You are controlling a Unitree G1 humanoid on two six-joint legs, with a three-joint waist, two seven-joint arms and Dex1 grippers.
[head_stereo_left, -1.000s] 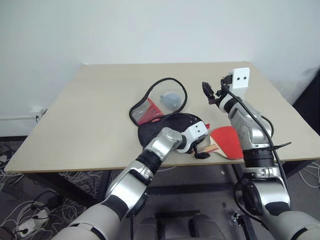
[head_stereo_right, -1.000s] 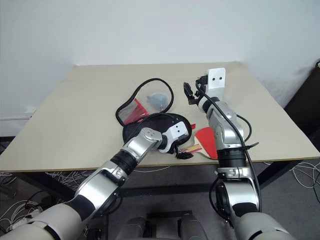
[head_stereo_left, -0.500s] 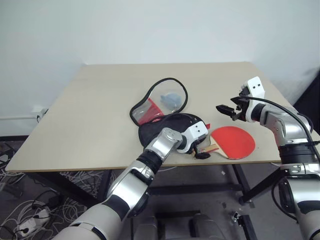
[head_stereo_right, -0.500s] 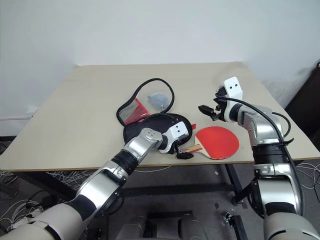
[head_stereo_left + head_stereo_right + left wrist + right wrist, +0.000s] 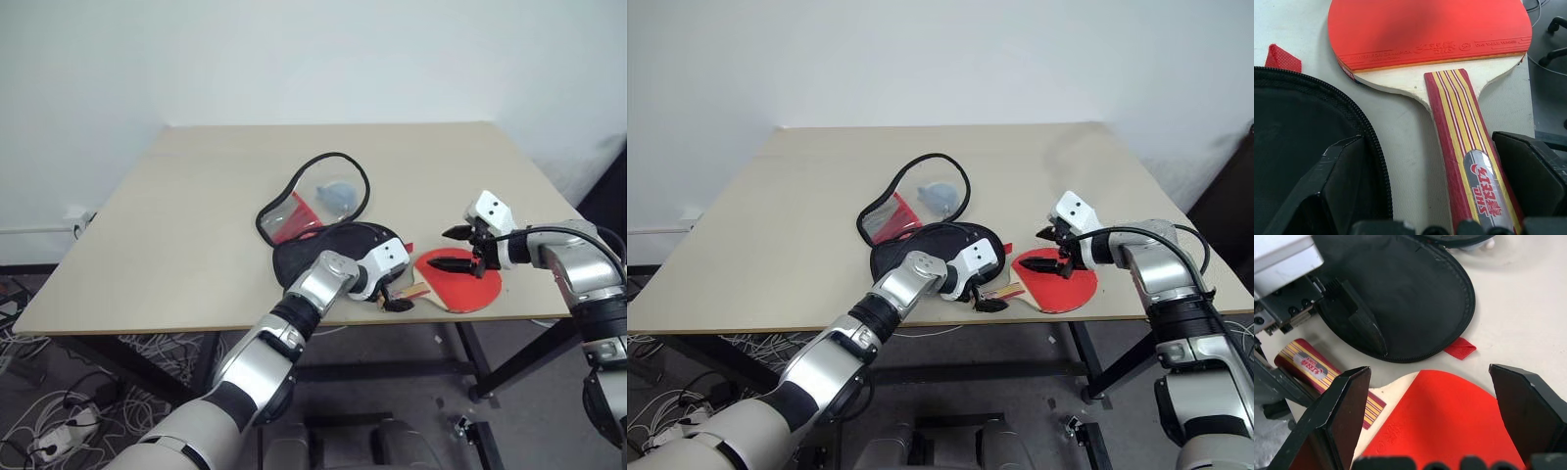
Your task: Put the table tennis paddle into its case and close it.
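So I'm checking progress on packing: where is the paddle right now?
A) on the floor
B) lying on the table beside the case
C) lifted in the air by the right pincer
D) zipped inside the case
B: the paddle lies flat on the table, next to the black case.

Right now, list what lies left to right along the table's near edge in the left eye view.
The case → left gripper → table tennis paddle with the right gripper above its red face.
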